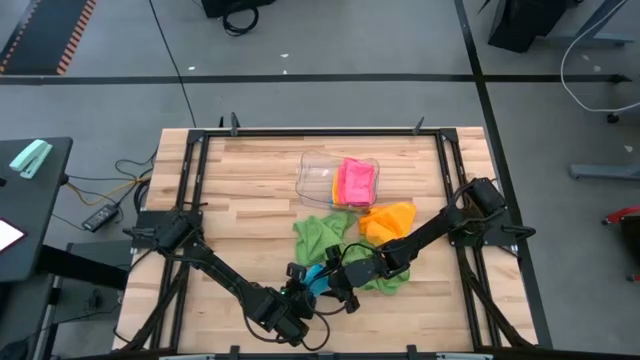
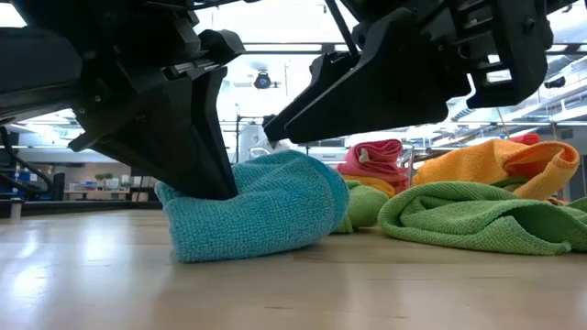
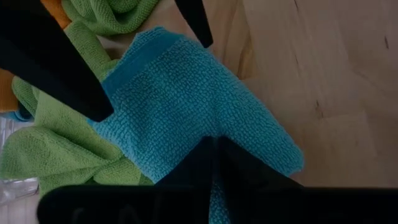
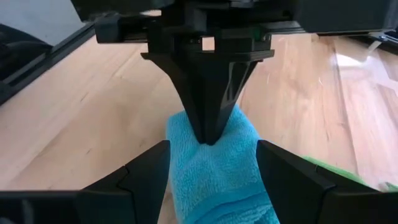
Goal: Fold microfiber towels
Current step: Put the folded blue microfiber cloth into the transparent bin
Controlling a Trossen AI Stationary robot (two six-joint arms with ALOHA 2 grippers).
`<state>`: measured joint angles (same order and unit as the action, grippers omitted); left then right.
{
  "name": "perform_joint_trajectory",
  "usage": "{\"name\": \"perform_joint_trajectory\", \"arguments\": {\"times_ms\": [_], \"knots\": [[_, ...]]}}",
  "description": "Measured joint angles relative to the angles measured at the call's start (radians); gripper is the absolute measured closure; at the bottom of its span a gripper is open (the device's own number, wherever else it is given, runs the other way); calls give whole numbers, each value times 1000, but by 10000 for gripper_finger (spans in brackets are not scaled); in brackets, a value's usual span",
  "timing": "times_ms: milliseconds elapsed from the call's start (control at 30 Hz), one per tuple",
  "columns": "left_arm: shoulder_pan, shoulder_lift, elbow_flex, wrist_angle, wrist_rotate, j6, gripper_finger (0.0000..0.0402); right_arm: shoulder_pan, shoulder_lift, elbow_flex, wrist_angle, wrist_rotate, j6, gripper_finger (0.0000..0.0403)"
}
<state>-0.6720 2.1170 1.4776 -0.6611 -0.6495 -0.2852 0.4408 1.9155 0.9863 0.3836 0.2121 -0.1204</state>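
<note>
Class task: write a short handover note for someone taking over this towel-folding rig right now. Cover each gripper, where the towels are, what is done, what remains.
Left gripper: shut on the blue towel, pinning it near the table's front edge.
Right gripper: open, fingers either side of the same towel, not gripping.
Pink towel lies in the clear tray. Orange towel and green towels lie loose and crumpled mid-table.
Done: pink appears stowed; blue is bunched up.
Left: finish blue, then fold green and orange.
</note>
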Motion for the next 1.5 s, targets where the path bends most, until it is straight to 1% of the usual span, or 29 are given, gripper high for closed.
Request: {"name": "perform_joint_trajectory", "arguments": {"times_ms": [300, 467, 533, 700, 800, 900, 1067, 1133, 1267, 1367, 1500], "knots": [[0, 0, 0, -1, 0, -19, 358, 0, -3, 8, -8, 3, -32, 152], [0, 0, 0, -1, 0, -19, 357, 16, -3, 8, -4, 4, -55, 135], [0, 0, 0, -1, 0, -19, 356, 22, -3, 8, -6, 20, -65, 129], [-3, 0, 0, -9, 0, -18, 356, 35, -49, 8, -82, 85, -94, 125], [-7, 0, 0, -23, -1, -18, 353, 35, -80, 8, -101, 86, -100, 125], [-10, 0, 0, -41, 0, -16, 349, 38, -78, 8, -111, 69, -123, 125], [-11, 0, 0, -43, 0, 7, 342, 33, -77, 8, -106, 59, -53, 125], [-11, 0, 0, -43, 0, 7, 342, 32, -77, 8, -101, 60, -53, 125], [-11, 0, 0, -43, 0, 8, 346, 62, -77, 8, -94, 67, -109, 125], [-11, 0, 0, -43, 0, 9, 344, 85, -77, 8, -77, 79, -186, 125], [-11, 0, 0, -44, 0, 10, 338, 81, -52, 7, -85, 96, -276, 125]]}}
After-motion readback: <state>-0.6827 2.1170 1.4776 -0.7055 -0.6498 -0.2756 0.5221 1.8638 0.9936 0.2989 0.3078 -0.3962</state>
